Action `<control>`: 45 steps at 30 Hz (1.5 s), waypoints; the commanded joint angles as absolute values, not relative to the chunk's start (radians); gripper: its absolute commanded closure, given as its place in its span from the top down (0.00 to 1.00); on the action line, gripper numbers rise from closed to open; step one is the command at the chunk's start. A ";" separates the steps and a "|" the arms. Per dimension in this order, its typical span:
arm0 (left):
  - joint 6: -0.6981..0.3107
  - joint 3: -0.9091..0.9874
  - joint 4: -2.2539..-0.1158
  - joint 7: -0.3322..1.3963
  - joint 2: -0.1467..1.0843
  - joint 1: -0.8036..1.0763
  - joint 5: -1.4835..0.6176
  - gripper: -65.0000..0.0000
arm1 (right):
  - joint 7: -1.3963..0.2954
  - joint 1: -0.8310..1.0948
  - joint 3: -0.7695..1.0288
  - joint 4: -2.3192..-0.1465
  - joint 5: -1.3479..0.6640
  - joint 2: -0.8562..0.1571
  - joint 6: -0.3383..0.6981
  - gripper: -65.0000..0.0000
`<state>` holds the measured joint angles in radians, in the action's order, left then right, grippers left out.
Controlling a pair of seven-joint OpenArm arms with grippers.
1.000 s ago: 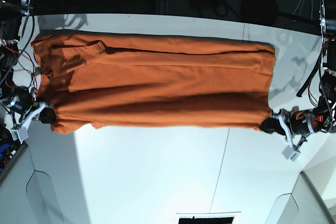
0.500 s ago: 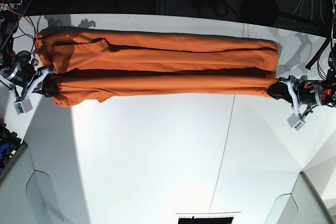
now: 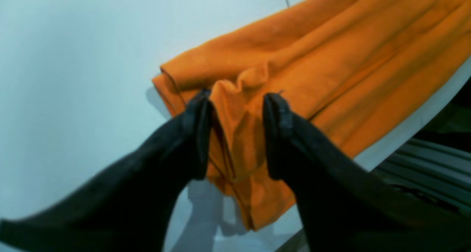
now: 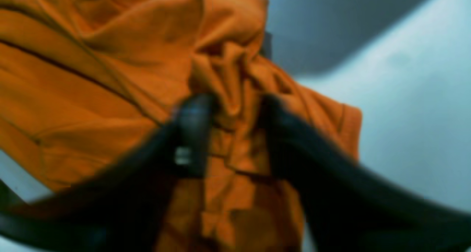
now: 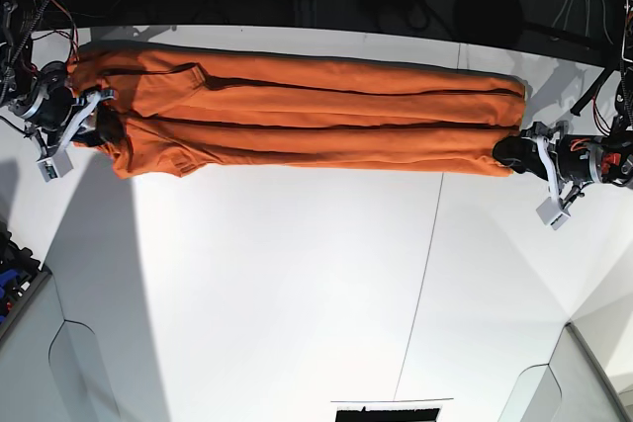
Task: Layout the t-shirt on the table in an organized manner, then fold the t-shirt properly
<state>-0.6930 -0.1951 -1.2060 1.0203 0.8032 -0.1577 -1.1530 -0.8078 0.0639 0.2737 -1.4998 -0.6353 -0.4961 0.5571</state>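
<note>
The burnt-orange t-shirt (image 5: 316, 116) lies on the white table (image 5: 297, 284) as a long narrow band folded lengthwise, near the far edge. My left gripper (image 5: 514, 153) is at the band's right end. In the left wrist view, the left gripper (image 3: 237, 101) stands open with a loose ridge of the t-shirt (image 3: 331, 60) between its fingers. My right gripper (image 5: 99, 121) is at the left, sleeve end. In the blurred right wrist view, the right gripper (image 4: 235, 105) is also open, with bunched t-shirt (image 4: 92, 79) between its spread fingers.
A thin dark seam (image 5: 425, 264) crosses the table right of centre. Beyond the dark far edge (image 5: 297, 17) hang cables and gear. Grey panels sit at both near corners, and a dark object (image 5: 386, 412) lies at the near edge.
Both grippers carried the shirt's near edge toward the far edge, folding it into a narrower band. Both jaws, shut on the cloth before, now stand apart.
</note>
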 commanded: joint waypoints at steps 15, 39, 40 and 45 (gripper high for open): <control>-0.698 0.092 -1.218 1.042 0.828 -0.080 -1.283 0.40 | -0.817 0.040 0.513 -1.649 -0.798 -0.502 0.558 0.35; -0.698 0.355 -1.218 1.030 0.629 0.139 -1.256 0.56 | -0.739 0.117 0.271 -1.533 -0.628 -0.363 0.557 0.00; -0.698 0.351 -1.218 1.034 0.629 0.140 -1.256 0.56 | -0.736 0.117 0.271 -1.533 -0.628 -0.363 0.557 0.00; -0.698 0.319 -1.219 1.037 0.623 0.152 -1.265 0.56 | -0.729 0.110 0.271 -1.533 -0.628 -0.363 0.557 0.00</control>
